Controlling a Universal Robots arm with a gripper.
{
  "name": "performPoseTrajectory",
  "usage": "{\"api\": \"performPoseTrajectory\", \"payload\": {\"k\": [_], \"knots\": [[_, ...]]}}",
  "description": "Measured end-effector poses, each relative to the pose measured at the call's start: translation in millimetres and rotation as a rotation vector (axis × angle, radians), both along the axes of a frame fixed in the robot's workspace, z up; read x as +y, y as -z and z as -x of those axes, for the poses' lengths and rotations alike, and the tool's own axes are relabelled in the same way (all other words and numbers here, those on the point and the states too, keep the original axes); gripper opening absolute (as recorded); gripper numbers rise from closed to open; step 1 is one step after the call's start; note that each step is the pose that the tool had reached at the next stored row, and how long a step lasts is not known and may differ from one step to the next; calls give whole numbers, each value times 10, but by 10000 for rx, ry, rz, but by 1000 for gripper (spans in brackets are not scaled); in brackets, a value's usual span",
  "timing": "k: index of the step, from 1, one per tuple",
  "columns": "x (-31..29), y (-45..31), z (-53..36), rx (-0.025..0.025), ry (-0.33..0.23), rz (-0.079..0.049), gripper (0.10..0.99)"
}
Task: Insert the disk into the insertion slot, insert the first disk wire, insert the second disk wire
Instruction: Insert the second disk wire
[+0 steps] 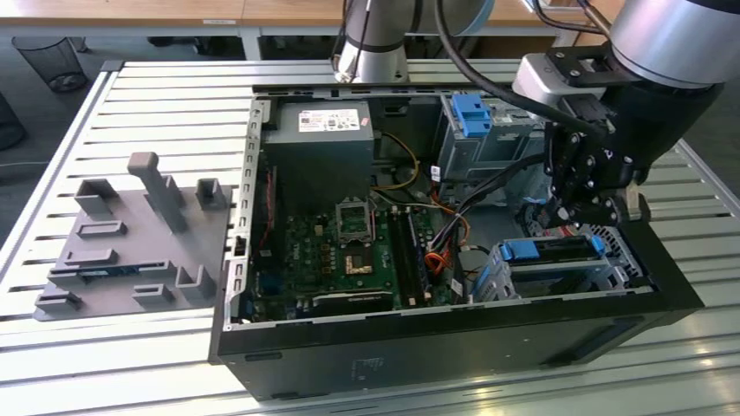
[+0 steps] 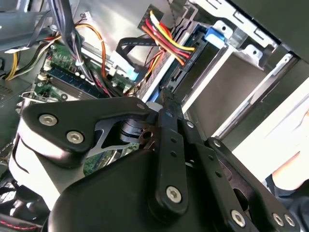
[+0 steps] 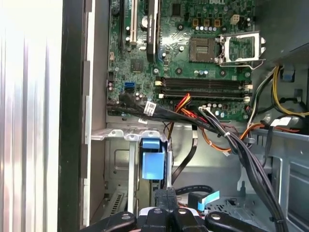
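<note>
A slatted metal table (image 1: 139, 95) is spread across the exterior view. An open black computer case (image 1: 463, 338) is laid on it, from the middle to the lower right of the frame. The robot arm (image 1: 671, 43) is seen entering from the upper right. A grey plate of moulded holders (image 1: 203, 234) is set on the table at the left, apart from the case.

Inside the case, a grey power supply (image 1: 318, 152) is mounted at the upper middle, with the green motherboard (image 1: 335, 251) below it. The insertion slot (image 1: 578, 276) is fixed in the lower right corner. The disk (image 1: 553, 250) is lodged in it, blue frame uppermost, so that part of the task is judged done.

The gripper (image 1: 581, 217) is held low over the far end of the slot. In the first wrist view its fingers (image 3: 161, 208) are drawn together at the bottom centre, and nothing is seen between them.

A flat black cable (image 3: 207, 197) with a pale blue end, probably one of the disk wires, is lying just beside them. A bundle of coloured wires (image 2: 161, 36) is draped at the upper middle of the second wrist view.

The wire step is judged to be in hand. For it to be done well, the plug is best squared to its socket and pressed straight in. The loose bundle is best kept clear, and no sideways load should be put on the seated disk.
</note>
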State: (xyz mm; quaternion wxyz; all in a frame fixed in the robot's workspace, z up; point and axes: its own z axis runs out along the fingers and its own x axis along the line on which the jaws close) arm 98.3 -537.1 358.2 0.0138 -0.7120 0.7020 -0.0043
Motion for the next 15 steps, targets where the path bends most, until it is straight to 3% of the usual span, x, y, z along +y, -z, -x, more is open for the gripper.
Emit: {"api": "performPoseTrajectory", "payload": {"k": [5,15], "knots": [[26,-5,28,0,0,-3,106],[190,-5,29,0,0,-2,106]]}}
